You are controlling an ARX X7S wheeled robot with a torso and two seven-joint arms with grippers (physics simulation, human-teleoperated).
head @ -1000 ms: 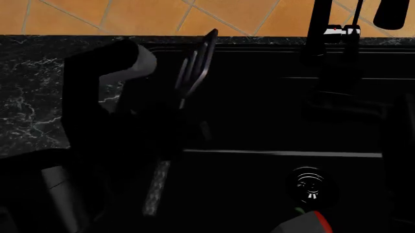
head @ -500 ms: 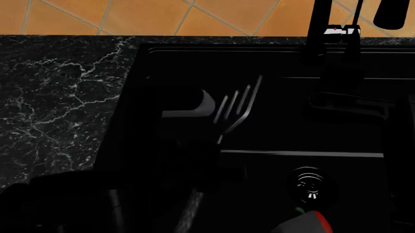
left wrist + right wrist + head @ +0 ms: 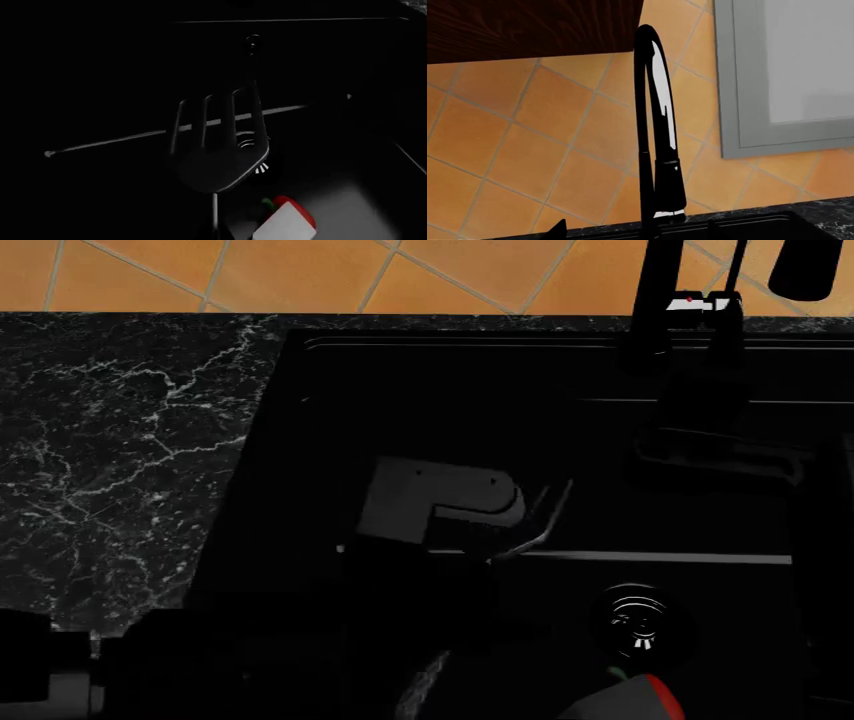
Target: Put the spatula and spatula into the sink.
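While its jaws are clamping the spatula [image 3: 220, 150], the left gripper [image 3: 474, 540] is hanging over the sink [image 3: 400, 380]; right gripper over the sink too, at the right.

Black marble surface [image 3: 120, 450] with white veining, running under a wall of orange tiles [image 3: 334, 270]; bare on the stretch left of the basin; set into it, glossy black sink [image 3: 400, 370], rectangular, with a thin pale ridge line [image 3: 641, 558] across its floor and a round metal drain [image 3: 638, 618] near the front; black faucet [image 3: 661, 300] rising at the back rim, tall and curved in the right wrist view [image 3: 654, 125]; inside the basin, near the drain, a red and white object [image 3: 627, 700], partly cut off by the frame edge, also visible from the left wrist [image 3: 287, 222]; too dark to tell what else lies on the sink floor.
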